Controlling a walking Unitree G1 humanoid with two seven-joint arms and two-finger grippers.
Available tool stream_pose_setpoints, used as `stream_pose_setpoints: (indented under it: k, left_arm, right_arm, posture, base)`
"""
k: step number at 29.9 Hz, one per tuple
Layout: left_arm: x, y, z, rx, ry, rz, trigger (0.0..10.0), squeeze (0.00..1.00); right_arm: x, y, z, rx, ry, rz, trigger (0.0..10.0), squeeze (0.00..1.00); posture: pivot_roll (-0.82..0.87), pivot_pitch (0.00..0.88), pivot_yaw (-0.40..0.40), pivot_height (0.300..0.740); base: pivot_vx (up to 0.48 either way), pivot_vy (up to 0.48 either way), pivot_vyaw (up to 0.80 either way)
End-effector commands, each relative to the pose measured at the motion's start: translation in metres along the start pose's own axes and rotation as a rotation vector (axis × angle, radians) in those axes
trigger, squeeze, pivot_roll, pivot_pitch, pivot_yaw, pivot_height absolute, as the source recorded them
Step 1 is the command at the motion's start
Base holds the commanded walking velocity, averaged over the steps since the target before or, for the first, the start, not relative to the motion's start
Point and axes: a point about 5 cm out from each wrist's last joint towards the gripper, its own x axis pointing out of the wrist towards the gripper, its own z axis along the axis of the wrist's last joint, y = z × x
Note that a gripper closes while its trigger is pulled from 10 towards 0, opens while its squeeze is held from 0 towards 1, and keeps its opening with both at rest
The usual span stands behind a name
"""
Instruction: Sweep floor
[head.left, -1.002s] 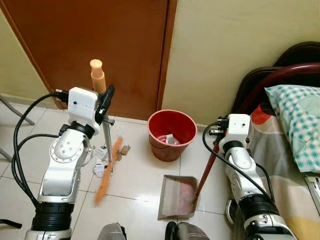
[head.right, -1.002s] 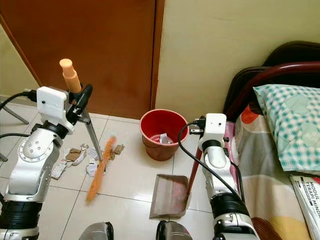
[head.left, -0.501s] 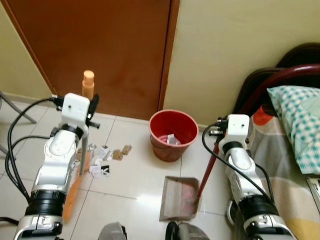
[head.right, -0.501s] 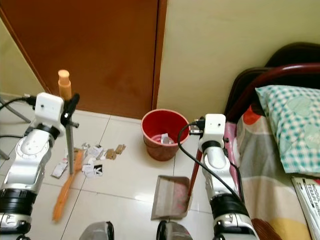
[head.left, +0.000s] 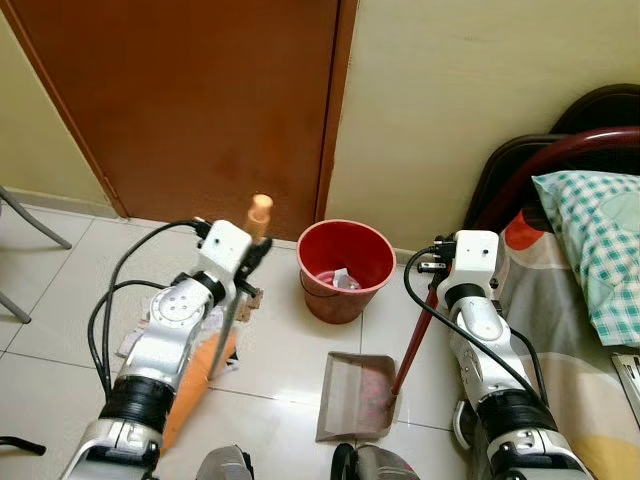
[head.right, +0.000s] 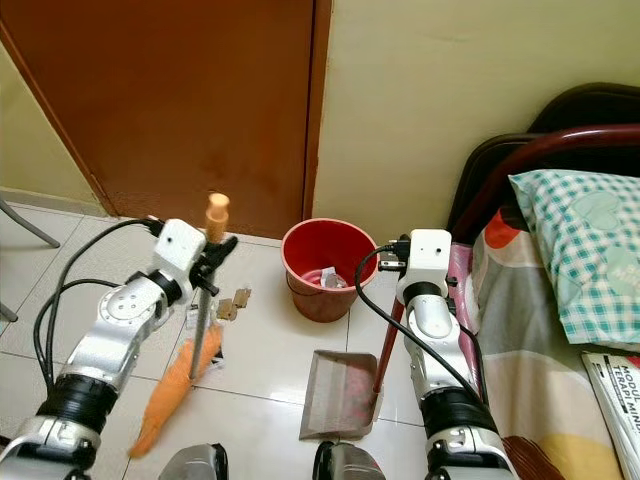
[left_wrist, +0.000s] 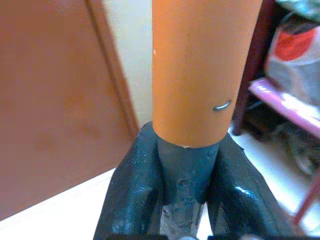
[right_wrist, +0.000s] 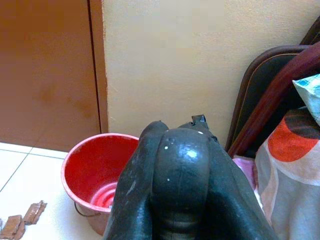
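A tall reddish-brown wooden door (head.left: 200, 100) stands beside a plain cream-yellow wall (head.left: 470, 90) above the pale glossy tiled floor (head.left: 60, 300). At the right, a bed with a curved dark-red metal headboard (head.left: 560, 150) carries a green-and-white checked pillow (head.left: 600, 240) on a sheet patterned in orange, white and yellow (head.right: 530, 380). A printed paper (head.right: 622, 385) lies at the sheet's right edge.

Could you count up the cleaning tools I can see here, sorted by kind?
Brooms: 1, the orange broom, its handle in the left gripper.
Dustpans: 1, the dustpan, its red handle at the right gripper.
Buckets: 1, the red bucket.
Total: 3.
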Motion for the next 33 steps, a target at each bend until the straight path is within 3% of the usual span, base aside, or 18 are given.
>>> stream_pose_setpoints:
  k: [1, 7, 13, 16, 18, 19, 21, 24, 29, 33]
  left_arm:
    - [0.003, -0.021, 0.009, -0.087, -0.054, -0.093, 10.0, 0.0]
    - [0.002, -0.039, 0.023, -0.171, -0.116, -0.137, 10.0, 0.0]
    - [0.004, -0.033, 0.039, -0.263, -0.178, -0.085, 10.0, 0.0]
    - [0.005, -0.023, 0.049, -0.321, -0.23, -0.005, 10.0, 0.0]
    - [0.003, -0.003, 0.06, -0.41, -0.295, 0.124, 10.0, 0.0]
    - [0.003, -0.003, 0.06, -0.41, -0.295, 0.124, 10.0, 0.0]
    - [-0.002, 0.021, 0.068, -0.456, -0.354, 0.255, 10.0, 0.0]
    - [-0.008, 0.037, 0.078, -0.447, -0.399, 0.33, 10.0, 0.0]
    - [-0.012, 0.049, 0.093, -0.499, -0.457, 0.374, 10.0, 0.0]
    - [-0.012, 0.05, 0.097, -0.544, -0.474, 0.376, 10.0, 0.0]
  right_arm:
    - [0.004, 0.002, 0.003, 0.0, -0.001, -0.008, 10.0, 0.0]
    - [0.009, 0.011, -0.005, 0.018, 0.091, -0.015, 10.0, 0.0]
    - [0.014, 0.029, -0.008, 0.084, 0.16, -0.005, 10.0, 0.0]
    - [0.015, 0.039, -0.006, 0.083, 0.161, 0.022, 10.0, 0.0]
    - [0.015, 0.046, -0.006, 0.103, 0.167, 0.039, 10.0, 0.0]
    - [0.015, 0.046, -0.006, 0.103, 0.167, 0.039, 10.0, 0.0]
    - [0.014, 0.051, -0.008, 0.127, 0.178, 0.054, 10.0, 0.0]
    - [0.013, 0.056, -0.008, 0.175, 0.177, 0.072, 10.0, 0.0]
    - [0.013, 0.066, -0.004, 0.197, 0.161, 0.118, 10.0, 0.0]
    - [0.013, 0.07, -0.003, 0.168, 0.161, 0.138, 10.0, 0.0]
  posture:
    - [0.01, 0.092, -0.061, 0.74]
    - [0.01, 0.092, -0.063, 0.74]
    - [0.02, 0.087, -0.063, 0.74]
    - [0.02, 0.088, -0.061, 0.74]
    - [0.02, 0.088, -0.061, 0.74]
    - [0.02, 0.088, -0.061, 0.74]
    - [0.02, 0.09, -0.06, 0.74]
    - [0.02, 0.09, -0.06, 0.74]
    - [0.03, 0.091, -0.058, 0.74]
    - [0.03, 0.091, -0.058, 0.74]
  base:
    - [0.0, 0.0, 0.0]
    - [0.0, 0.0, 0.0]
    - [0.0, 0.0, 0.0]
    - [0.0, 0.0, 0.0]
    - [0.0, 0.0, 0.0]
    - [0.0, 0.0, 0.0]
    - [0.0, 0.0, 0.0]
    - [0.0, 0.0, 0.0]
    - [0.0, 0.0, 0.0]
    - [0.0, 0.0, 0.0]
